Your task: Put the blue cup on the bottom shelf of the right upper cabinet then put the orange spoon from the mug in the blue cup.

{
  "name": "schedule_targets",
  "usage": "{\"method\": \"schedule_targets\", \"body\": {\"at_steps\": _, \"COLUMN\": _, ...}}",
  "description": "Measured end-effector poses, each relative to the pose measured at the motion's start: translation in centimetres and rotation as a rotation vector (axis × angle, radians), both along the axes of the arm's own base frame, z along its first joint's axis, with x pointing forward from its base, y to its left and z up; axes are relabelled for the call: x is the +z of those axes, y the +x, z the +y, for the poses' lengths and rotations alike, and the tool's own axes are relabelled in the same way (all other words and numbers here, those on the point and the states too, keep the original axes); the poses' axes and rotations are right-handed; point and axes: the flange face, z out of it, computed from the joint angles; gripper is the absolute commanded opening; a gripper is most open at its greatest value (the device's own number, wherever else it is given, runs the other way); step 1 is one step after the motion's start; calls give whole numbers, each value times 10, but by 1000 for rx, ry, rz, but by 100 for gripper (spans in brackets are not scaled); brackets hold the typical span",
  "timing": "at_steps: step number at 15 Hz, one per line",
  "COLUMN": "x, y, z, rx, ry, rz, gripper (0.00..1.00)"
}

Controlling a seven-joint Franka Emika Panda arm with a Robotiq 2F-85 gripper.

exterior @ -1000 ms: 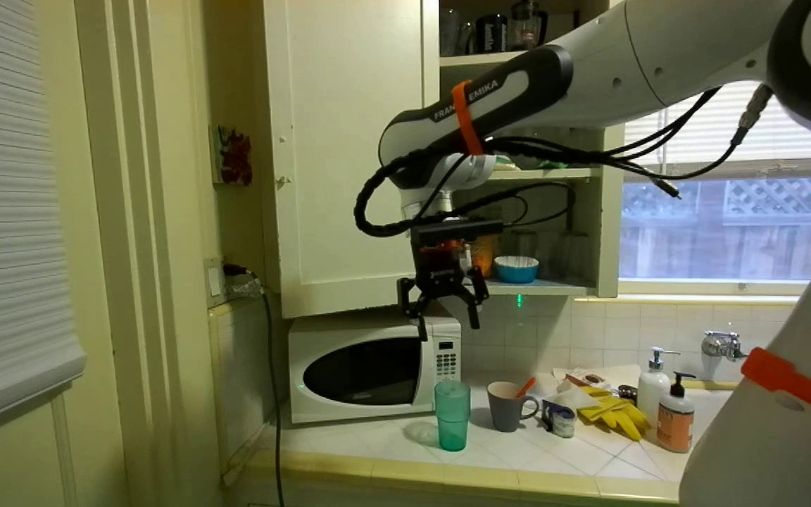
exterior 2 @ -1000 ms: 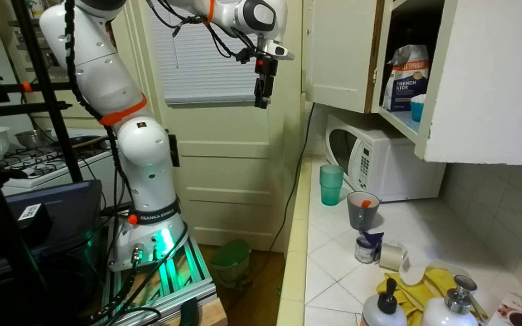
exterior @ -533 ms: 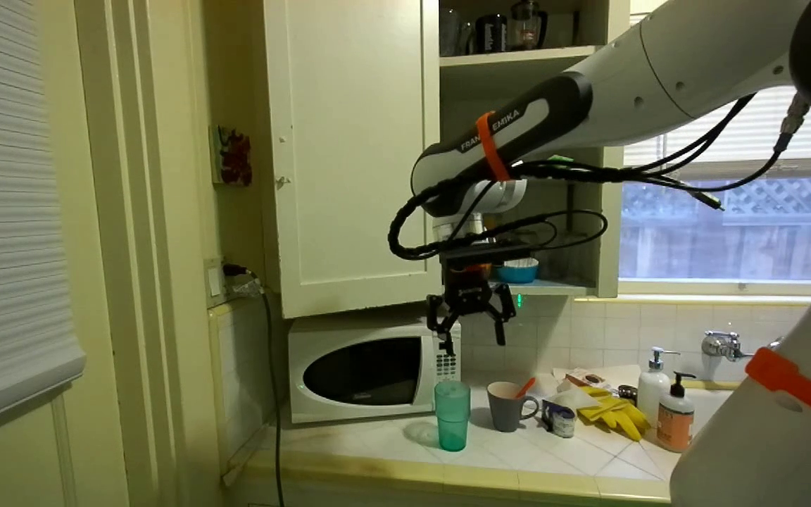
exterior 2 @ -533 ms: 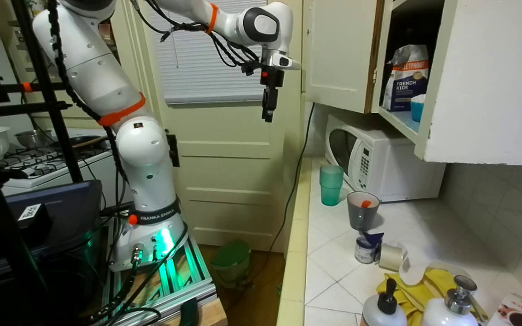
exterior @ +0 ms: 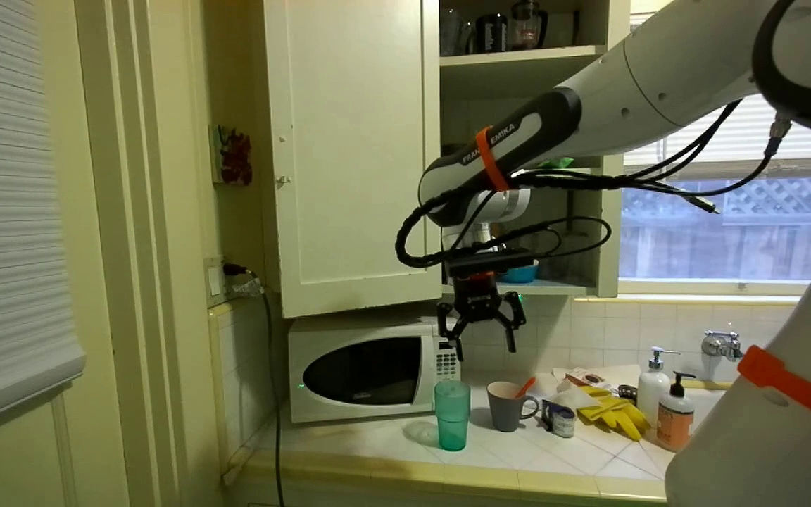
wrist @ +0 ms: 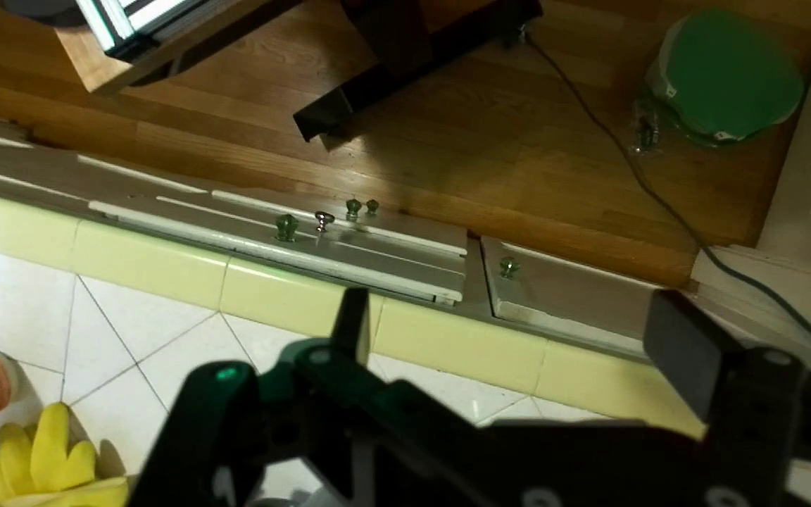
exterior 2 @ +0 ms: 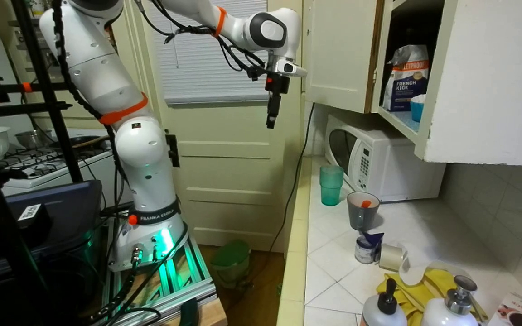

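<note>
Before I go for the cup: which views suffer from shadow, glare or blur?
Wrist view: the gripper looks dark and soft-edged, the wooden floor crisper; in an exterior view: the robot's base glares green, and the right upper cabinet is heavily shadowed inside toward the top; both exterior views: the blue cup shows clearly.

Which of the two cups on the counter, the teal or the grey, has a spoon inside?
The short grey mug: the orange spoon sticks up from it, tilted. In the taller, see-through teal cup, no spoon shows.
</note>
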Motion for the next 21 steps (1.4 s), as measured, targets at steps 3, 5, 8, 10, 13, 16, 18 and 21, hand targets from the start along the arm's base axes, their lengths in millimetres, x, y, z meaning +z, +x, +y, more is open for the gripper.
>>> {"method": "schedule_targets", "body": {"at_steps": 3, "x": -18, "y": 6, "z": -44, "rx": -119, "ry": 15, "rz": 10, "gripper": 100}}
{"method": "schedule_targets", "body": {"at_steps": 5, "x": -29, "y": 12, "z": -71, "rx": -186, "ry": 20, "rz": -15, "gripper": 100}}
{"method": "schedule_targets", "body": {"at_steps": 8, "x": -47, "y": 18, "z": -101, "rx": -254, "ry": 21, "rz": -62, "gripper": 100}}
{"method": "schedule_targets", "body": {"at_steps": 10, "x": -59, "y": 22, "z": -113, "rx": -287, "ry": 16, "rz": -93, "gripper": 100}}
{"method": "schedule_targets", "body": {"at_steps": 13, "x": -75, "y": 24, "z": -123, "rx": -326, "ry": 17, "rz": -96, "gripper": 100}}
{"method": "schedule_targets", "body": {"at_steps": 16, "x": -79, "y": 25, "z": -123, "rx": -336, "ry": 17, "rz": -89, "gripper": 100}}
{"method": "schedule_targets", "body": {"at_steps": 18, "x": -79, "y": 25, "z": -124, "rx": -336, "ry": 16, "rz": -89, "gripper": 100}}
{"method": "schedule_targets", "body": {"at_steps": 21, "x": -84, "y": 26, "z": -127, "rx": -361, "ry": 12, "rz": -79, "gripper": 100}}
